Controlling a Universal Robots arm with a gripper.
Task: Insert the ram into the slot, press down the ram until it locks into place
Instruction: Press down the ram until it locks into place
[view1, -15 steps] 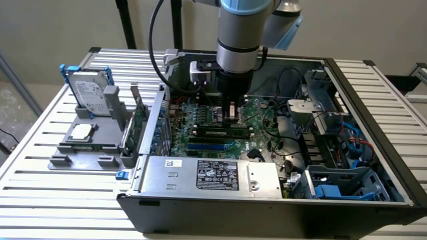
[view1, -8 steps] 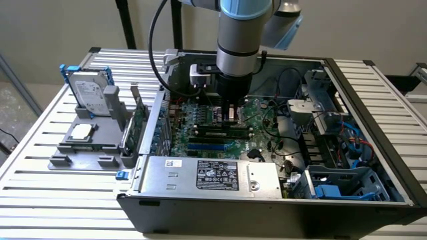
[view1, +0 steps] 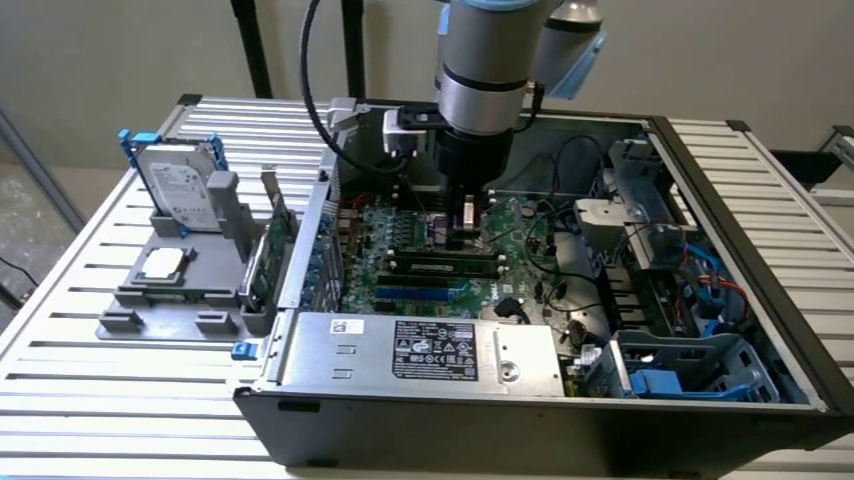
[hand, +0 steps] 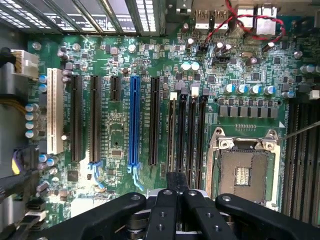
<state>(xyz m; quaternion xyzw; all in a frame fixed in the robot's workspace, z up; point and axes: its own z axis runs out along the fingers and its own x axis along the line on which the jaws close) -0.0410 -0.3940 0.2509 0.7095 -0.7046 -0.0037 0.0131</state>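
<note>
Pressing looks to be the step in hand. On the tabletop (view1: 80, 300) lies the open case (view1: 534, 425), board (hand: 165, 50) facing up. The gripper (view1: 467, 235), drawn narrow and holding nothing, hangs at or just above the ram (view1: 438, 264), toward its end on the exterior view's right. The ram seems to stand in its slot (view1: 390, 268), on the far side of the blue socket (view1: 420, 292). I cannot tell whether it is latched. Locking it calls for a straight, even push down.

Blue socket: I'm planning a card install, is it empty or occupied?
Empty: the blue socket is bare along its whole length, no card seated in it.
</note>
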